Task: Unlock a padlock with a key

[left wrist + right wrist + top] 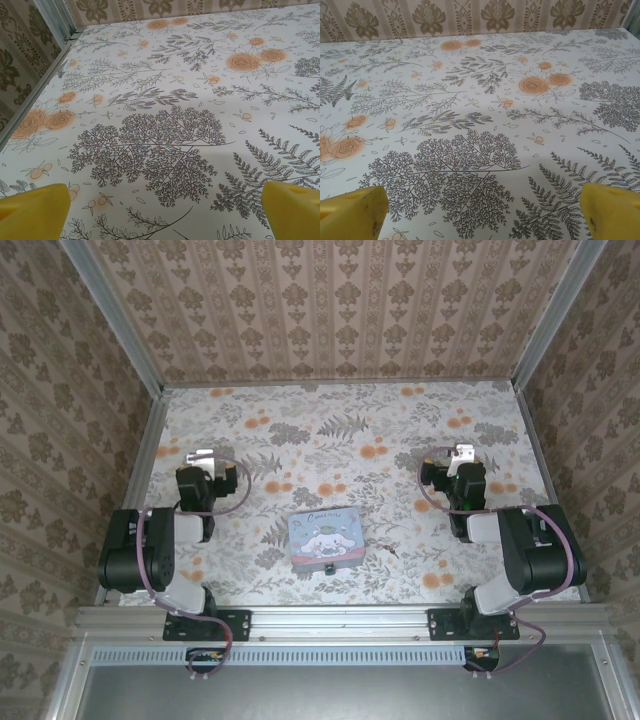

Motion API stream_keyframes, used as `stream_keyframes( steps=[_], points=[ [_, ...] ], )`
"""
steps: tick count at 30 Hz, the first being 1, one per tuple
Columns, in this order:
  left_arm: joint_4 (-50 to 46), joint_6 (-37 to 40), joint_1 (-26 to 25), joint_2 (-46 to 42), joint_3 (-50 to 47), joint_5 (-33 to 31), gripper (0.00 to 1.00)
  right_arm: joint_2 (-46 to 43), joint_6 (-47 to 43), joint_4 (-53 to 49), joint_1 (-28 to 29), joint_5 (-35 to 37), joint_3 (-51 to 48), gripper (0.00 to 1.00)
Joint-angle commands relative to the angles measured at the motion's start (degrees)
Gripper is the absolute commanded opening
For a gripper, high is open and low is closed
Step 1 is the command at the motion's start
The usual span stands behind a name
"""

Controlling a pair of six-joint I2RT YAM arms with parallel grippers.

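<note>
1. My left gripper (205,456) hangs near the left edge of the worktop (330,425), about halfway between its near and far edges. The jaws are spread wide and hold nothing. In the left wrist view my yellow fingertips (35,210) sit at the bottom corners, with floral cover between them.
2. A metal rail (55,22) and the patterned wall (60,440) run close along that left edge. My room to move lies toward the far edge and toward the centre.
3. The pale blue tin (324,533) with the white cartoon dog lies flat at the middle of the worktop, close to the near edge and between my two arms.
4. The padlock (328,567) is a tiny dark speck against the middle of the tin's near side. It is too small for me to make out its shackle.
5. The key (391,552) is a thin dark sliver lying flat just right of the tin, apart from both tin and padlock.
6. My right gripper (460,453) hangs near the right edge, level with the left one. Its jaws are also wide apart and hold nothing, and its fingertips (610,212) frame open cover that reaches the far wall.
</note>
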Motion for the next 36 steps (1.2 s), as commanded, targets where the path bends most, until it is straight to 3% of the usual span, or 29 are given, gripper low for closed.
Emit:
stream_keyframes(
  steps=[1,3,11,14,20,25,29,36],
  points=[
    [-0.6,-0.1,0.9,-0.4,1.2,3.2,1.0,0.3,-0.7,-0.7,-0.2,-1.3,1.2,0.99],
    [-0.9,0.2,1.7,-0.3,1.4,6.2,1.0,0.3,-0.7,-0.8,-0.3,-1.4,1.3,1.0],
    [-0.8,0.5,1.6,-0.3,1.4,7.0,1.0,-0.3,-0.5,-0.9,-0.8,-2.6,1.3,1.0],
    [-3.0,1.3,0.6,-2.3,2.0,5.2,0.96,-5.3,0.0,-5.9,-0.8,-0.8,1.6,0.99],
    [-19.9,-0.4,-0.7,-10.9,7.6,-0.8,0.96,-17.1,5.5,-23.1,-0.8,-0.5,5.7,1.0],
    [-42.5,-10.3,-2.4,-14.8,17.9,-1.2,0.94,-22.6,15.5,-32.0,-0.7,-10.9,7.7,1.0],
    [-54.1,-17.5,-7.7,-15.7,23.3,1.6,0.95,-24.0,22.5,-37.8,-0.4,-19.5,8.1,0.96],
    [-63.6,-24.2,-23.9,-15.7,25.1,0.9,0.94,-21.4,27.6,-47.1,6.5,-29.4,8.7,0.85]
  ],
)
